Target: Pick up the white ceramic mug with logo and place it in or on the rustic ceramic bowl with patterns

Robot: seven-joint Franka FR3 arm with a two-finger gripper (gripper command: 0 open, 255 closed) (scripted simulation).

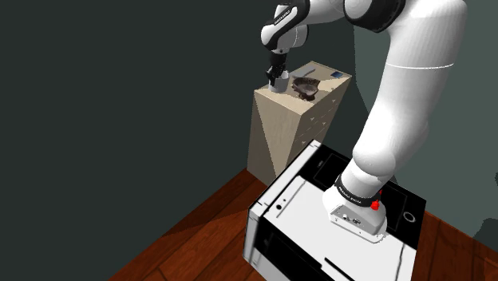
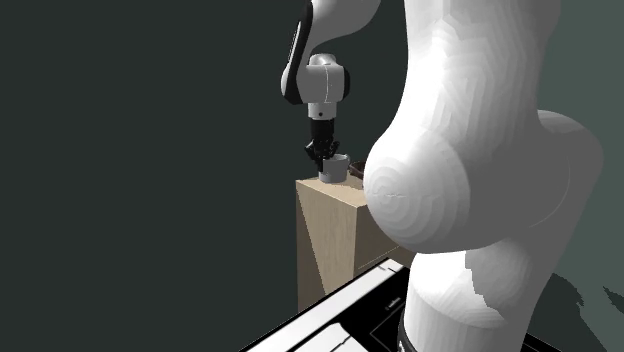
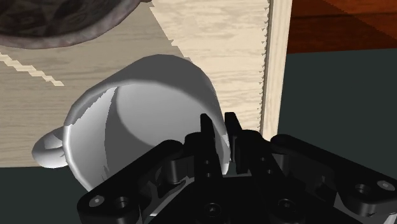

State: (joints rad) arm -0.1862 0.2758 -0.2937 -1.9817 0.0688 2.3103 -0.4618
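Mug [image 1: 279,86] stands at the shoulder view's left end of the pale wooden surface [image 1: 319,68], close to its edge, with the black pincer [image 1: 276,77] coming down onto it from above. Just to its right in that view sits the dark patterned bowl [image 1: 307,86], near the mug but, as far as I can tell, not touching it. Farther right, at the far corner, lies a small flat bluish item [image 1: 339,74].

In the second exterior view the pincer [image 2: 321,158] meets the left side of the mug [image 2: 335,170], which looks to be resting on the surface [image 2: 335,230]; whether it has left the top at all I cannot tell.

The wrist view settles the grip. The mug [image 3: 146,121] is plain white or grey with no logo that I can make out, and its handle juts out on the side away from the pincer [image 3: 219,124]. The two fingers [image 3: 207,130] are drawn nearly together, one inside the rim and one outside, pinching the thin wall between them. The bowl [image 3: 57,25] lies just beyond the mug on the surface [image 3: 216,38].

So I judge the grasp made and the lift the step in hand. The next move calls for a straight rise until the mug's base clears the bowl's rim, then a short carry over the bowl and a gentle lowering. A rim pinch lets the mug swing or slip, so slow motion would help.
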